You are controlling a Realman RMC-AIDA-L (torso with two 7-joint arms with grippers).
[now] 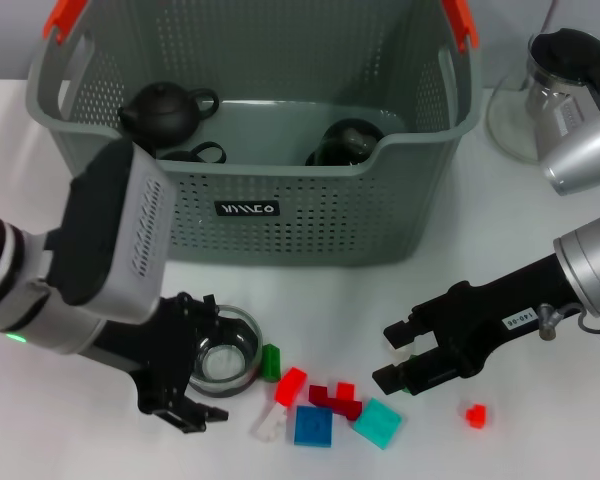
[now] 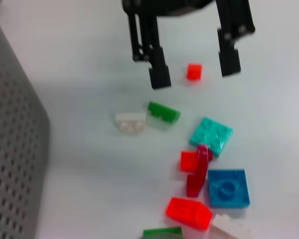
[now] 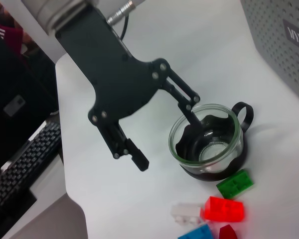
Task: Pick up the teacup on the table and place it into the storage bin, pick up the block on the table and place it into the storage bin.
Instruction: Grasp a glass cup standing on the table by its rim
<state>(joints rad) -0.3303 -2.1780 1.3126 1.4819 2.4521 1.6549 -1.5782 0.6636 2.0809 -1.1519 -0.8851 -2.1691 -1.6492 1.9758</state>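
The teacup [image 1: 223, 362], clear glass in a black holder with a loop handle, stands upright on the white table [image 1: 310, 300], in front of the bin [image 1: 250, 215] and toward the robot's left. The left gripper [image 1: 195, 372] is at the cup with its fingers spread: one finger [image 3: 192, 113] reaches down inside the glass rim, the other [image 3: 132, 155] hangs outside, clear of the wall. The cup is not pinched; it sits on the table.

Just beside the cup lies a green block [image 1: 270, 361], touching or nearly touching its base. Next come a red block [image 1: 291, 385], a white block [image 1: 268, 423], a blue plate [image 1: 313, 425], a dark red piece [image 1: 335, 400] and a teal plate [image 1: 379, 422], all in a loose cluster. A small red cube [image 1: 475, 415] lies apart, toward the robot's right.

The right gripper [image 1: 400, 357] hovers low over the table beside the cluster, fingers open and holding nothing; in the left wrist view the cube shows between its two fingertips, farther back.

The bin stands behind all this, grey-green and perforated, with orange-red handles [image 1: 64, 16] and a black label [image 1: 246, 209]. Inside it sit a dark teapot [image 1: 162, 112] and another dark vessel [image 1: 348, 141]. A glass pot [image 1: 555, 85] with a black lid stands on the table beside the bin, at the robot's right.
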